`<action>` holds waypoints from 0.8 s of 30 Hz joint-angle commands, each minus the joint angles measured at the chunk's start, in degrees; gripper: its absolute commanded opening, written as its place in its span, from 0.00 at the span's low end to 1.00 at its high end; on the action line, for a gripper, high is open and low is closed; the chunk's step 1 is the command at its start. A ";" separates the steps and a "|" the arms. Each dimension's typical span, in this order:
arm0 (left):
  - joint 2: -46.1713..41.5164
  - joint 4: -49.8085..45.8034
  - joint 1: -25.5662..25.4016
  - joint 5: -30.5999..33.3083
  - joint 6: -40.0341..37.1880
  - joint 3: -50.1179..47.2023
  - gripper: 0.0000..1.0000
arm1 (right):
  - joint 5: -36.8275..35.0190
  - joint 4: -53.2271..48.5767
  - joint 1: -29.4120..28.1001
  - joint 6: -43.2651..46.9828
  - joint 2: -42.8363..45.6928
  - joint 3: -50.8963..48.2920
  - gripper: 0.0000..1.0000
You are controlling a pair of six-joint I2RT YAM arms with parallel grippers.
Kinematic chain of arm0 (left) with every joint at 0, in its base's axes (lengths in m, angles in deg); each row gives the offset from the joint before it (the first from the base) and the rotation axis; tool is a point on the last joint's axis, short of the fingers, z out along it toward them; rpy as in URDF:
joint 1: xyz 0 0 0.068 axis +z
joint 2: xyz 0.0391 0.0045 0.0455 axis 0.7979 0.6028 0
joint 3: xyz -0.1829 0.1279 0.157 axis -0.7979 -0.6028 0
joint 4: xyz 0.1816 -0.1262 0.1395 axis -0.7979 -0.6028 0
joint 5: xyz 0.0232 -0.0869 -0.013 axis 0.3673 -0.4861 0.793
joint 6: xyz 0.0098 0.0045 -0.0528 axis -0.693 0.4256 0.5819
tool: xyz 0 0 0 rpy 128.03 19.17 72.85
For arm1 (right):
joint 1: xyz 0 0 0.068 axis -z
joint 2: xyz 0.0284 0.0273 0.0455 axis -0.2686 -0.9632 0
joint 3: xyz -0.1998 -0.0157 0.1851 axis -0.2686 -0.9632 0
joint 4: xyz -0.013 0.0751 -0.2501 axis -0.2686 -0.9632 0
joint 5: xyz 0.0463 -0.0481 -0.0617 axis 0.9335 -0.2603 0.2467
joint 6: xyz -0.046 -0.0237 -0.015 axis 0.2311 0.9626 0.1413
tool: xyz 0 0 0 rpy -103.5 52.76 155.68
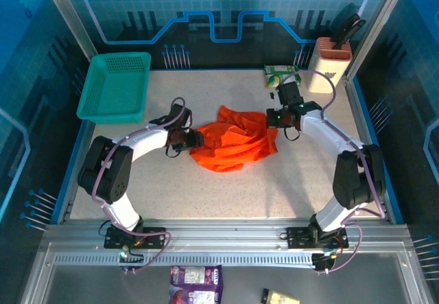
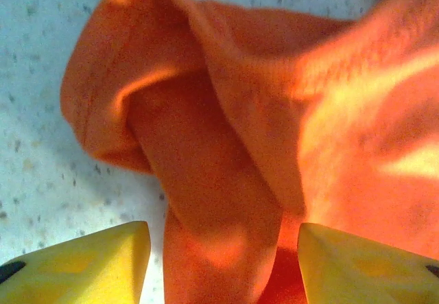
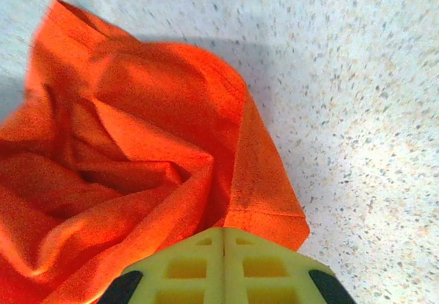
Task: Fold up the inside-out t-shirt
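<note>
Lying bunched at frame centre: inside-out t-shirt [image 1: 233, 143]. Left gripper [image 1: 194, 140] spread, cloth between jaws; right gripper [image 1: 272, 119] pressed together at right hem. Teal basket [image 1: 113, 91] upper left, green packet [image 1: 278, 76] upper right, both well apart. Open table [image 1: 206, 194] below shirt.

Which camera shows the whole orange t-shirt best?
The top external view: the whole t-shirt shows, crumpled on the table. The left wrist view gives blurry close-up folds between the open jaws of the left gripper. The right wrist view gives one wrinkled side by the shut right gripper.
</note>
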 commanded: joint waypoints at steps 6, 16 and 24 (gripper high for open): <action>8.52 -2.93 0.10 7.36 -2.65 9.15 0.59 | 3.59 -1.80 0.71 -0.31 7.28 -1.40 0.00; 4.80 -1.60 0.11 8.56 -2.97 8.47 0.58 | 2.22 -2.26 1.70 2.69 -5.95 4.32 0.56; 1.73 -2.90 1.78 9.79 -2.82 8.31 0.61 | 2.21 -2.87 2.67 3.66 -19.49 12.39 0.55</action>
